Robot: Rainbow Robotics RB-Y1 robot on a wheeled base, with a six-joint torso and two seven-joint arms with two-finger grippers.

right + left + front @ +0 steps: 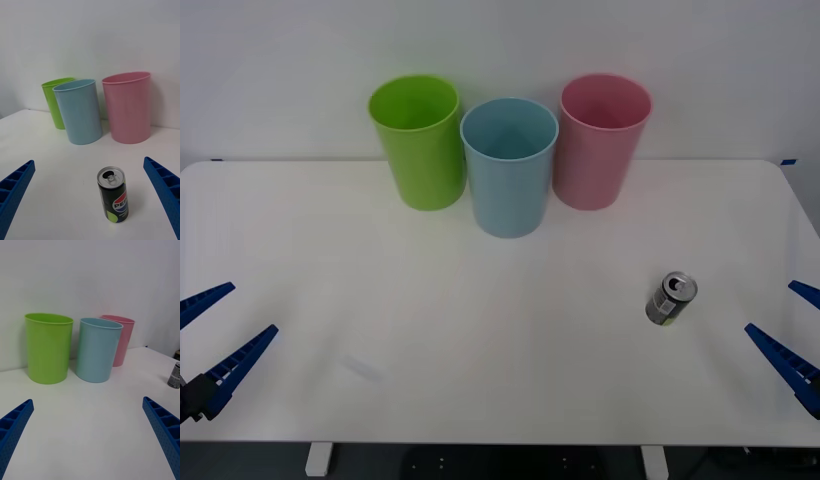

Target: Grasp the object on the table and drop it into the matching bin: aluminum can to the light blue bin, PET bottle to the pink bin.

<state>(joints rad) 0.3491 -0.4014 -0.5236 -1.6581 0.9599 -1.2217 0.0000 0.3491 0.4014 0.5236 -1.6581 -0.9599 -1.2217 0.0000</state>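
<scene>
We see the aluminum can (671, 299) standing upright on the white table (480, 350), on its right side and nearer to us than the bins, its silver top and pull tab facing up. In the right wrist view the can (113, 195) sits between the two blue fingers without touching either, and its dark body carries a yellow-green marking. Our right gripper (792, 335) hangs at the near right edge of the table, just beside the can, with its fingers spread wide and nothing between them. Our left gripper (215, 335) waits at the near left edge, well apart from the can, fingers likewise spread and holding nothing. At the far side of the table three bins stand upright in a row: a lime green bin (418, 142) on the left, the light blue bin (509, 166) in the middle and slightly nearer, and the pink bin (602, 140) on the right.
</scene>
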